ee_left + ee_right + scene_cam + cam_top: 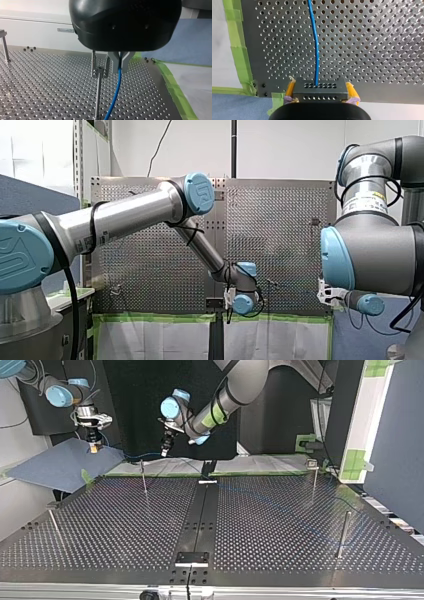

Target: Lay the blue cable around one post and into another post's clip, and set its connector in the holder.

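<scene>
My right gripper (320,85), upper left in the top view, clamps the dark connector (320,93) between yellow pads (351,91) near the table's (280,525) taped corner. The blue cable (315,45) runs ahead from it. My left gripper (119,68) pinches that cable just beside a clip-topped post (98,75). Beyond, across the table, the cable is faint, seemingly trailing lower right.

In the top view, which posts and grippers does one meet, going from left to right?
Near-left post → my right gripper → far-left post → my left gripper → far-right post → near-right post.
</scene>
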You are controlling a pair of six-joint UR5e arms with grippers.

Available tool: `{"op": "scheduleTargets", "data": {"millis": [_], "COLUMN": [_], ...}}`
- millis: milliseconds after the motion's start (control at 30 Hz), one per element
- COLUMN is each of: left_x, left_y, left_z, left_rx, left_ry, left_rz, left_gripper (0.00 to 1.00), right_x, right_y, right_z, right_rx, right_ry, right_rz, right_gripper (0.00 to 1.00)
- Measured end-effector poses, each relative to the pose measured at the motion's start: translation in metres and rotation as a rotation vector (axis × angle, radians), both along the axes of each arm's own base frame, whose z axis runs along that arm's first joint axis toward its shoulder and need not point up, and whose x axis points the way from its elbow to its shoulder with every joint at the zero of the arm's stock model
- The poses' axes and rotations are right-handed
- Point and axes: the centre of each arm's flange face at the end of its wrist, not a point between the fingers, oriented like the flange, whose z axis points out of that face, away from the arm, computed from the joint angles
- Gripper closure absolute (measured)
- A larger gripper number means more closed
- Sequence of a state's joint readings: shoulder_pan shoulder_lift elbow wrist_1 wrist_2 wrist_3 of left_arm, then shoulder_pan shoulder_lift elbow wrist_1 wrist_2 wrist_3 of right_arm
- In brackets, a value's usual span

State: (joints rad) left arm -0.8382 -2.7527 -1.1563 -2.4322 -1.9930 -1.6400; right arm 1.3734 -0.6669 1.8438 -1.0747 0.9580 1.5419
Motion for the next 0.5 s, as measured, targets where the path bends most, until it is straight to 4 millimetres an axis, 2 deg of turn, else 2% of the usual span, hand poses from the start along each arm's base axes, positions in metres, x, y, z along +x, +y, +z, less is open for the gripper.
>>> {"op": "scheduleTargets", "data": {"millis": [500], "left_x": [0.0090], "left_y": [0.0001], "left_z": [0.0036], "left_rx": [-0.024], "left_ry": [0.011], "left_rz": [-0.005], "left_gripper": [0.96], "right_x": [-0.0018], "right_y": [-0.0045], "right_z": [0.0017], "right_rx": [-0.007], "right_ry": [-0.001], "right_rz": [-0.016], "right_gripper": [1.00]}}
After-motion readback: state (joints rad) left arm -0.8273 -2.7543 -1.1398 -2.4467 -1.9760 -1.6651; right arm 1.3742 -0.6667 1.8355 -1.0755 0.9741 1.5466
